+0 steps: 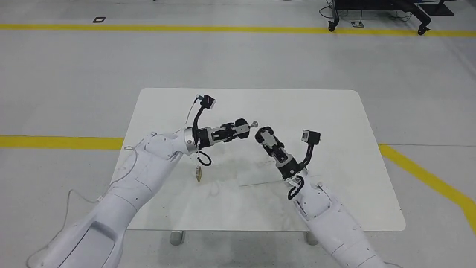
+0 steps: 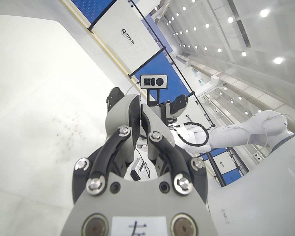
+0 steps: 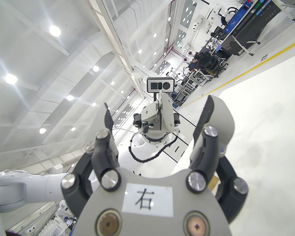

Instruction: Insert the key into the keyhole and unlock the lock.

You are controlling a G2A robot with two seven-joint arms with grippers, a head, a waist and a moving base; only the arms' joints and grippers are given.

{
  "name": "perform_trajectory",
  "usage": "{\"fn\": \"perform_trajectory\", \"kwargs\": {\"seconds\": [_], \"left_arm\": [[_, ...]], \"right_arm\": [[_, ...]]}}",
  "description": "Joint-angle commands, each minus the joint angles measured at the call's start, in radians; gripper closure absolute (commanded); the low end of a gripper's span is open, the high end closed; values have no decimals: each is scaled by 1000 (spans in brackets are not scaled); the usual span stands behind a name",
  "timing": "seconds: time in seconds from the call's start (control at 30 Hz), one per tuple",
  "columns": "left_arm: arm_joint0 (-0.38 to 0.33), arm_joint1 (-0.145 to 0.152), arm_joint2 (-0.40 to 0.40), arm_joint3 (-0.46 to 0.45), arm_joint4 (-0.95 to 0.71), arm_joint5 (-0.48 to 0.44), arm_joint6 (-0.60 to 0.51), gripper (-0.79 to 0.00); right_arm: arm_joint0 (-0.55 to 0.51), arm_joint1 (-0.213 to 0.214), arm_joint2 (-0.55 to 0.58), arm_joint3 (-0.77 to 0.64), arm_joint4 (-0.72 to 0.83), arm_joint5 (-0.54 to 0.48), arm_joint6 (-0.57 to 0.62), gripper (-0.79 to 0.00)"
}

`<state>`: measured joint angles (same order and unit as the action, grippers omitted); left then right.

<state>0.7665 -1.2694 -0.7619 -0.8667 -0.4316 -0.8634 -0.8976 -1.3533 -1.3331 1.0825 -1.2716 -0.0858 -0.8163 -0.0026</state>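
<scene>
The left gripper (image 1: 245,127) is hovering above the middle of the table (image 1: 335,119), its fingers pressed together on the key (image 1: 253,124). The key is showing as a thin, silvery sliver sticking out past the fingertips toward the other arm. In the right wrist view it is standing edge-on as a narrow bright strip (image 3: 159,98) between the white fingers of the left gripper (image 3: 160,104). Its teeth and head are too small to make out. In the left wrist view the left gripper (image 2: 140,106) is showing its dark ribbed pads (image 2: 135,114) closed against each other, and the key itself is hidden between them.

The right gripper (image 1: 262,131) is hanging just beside the key's tip, facing the left one, with its fingers spread wide apart and nothing between them. Both wrist views are showing that gap (image 3: 159,114) (image 2: 147,98).

The lock (image 1: 198,173) is lying on the table beneath the left forearm, well apart from both grippers. It is showing as a small brass-coloured piece, too small for its keyhole or shackle to be told.
</scene>
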Motion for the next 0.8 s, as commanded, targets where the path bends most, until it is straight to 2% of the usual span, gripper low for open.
{"fn": "perform_trajectory", "kwargs": {"seconds": [0.0,0.23,0.3,0.37,0.4,0.47,0.53,0.63,0.77], "left_arm": [[0,0,0,0,0,0,0,0],[10,1,0,-22,25,20,16,0],[20,6,-9,-44,45,30,24,0],[30,13,-24,-63,49,37,9,0],[33,19,-30,-71,50,45,-16,0],[43,33,-50,-91,31,55,-85,0],[56,51,-67,-128,7,104,-163,0],[71,82,-78,-197,46,179,-238,0],[97,115,-74,-281,97,214,-273,0]], "right_arm": [[0,0,0,0,0,0,0,-785],[0,0,0,0,0,0,0,-785],[11,10,23,-18,-112,-17,44,-785],[6,26,78,-36,-324,-13,45,-785],[-10,32,89,-50,-381,-23,44,-785],[-27,46,114,-61,-440,-74,102,-785],[-45,62,141,-73,-497,-108,179,-785],[-64,86,173,-79,-499,-173,313,-785],[-68,108,194,-83,-441,-183,439,-785]]}}
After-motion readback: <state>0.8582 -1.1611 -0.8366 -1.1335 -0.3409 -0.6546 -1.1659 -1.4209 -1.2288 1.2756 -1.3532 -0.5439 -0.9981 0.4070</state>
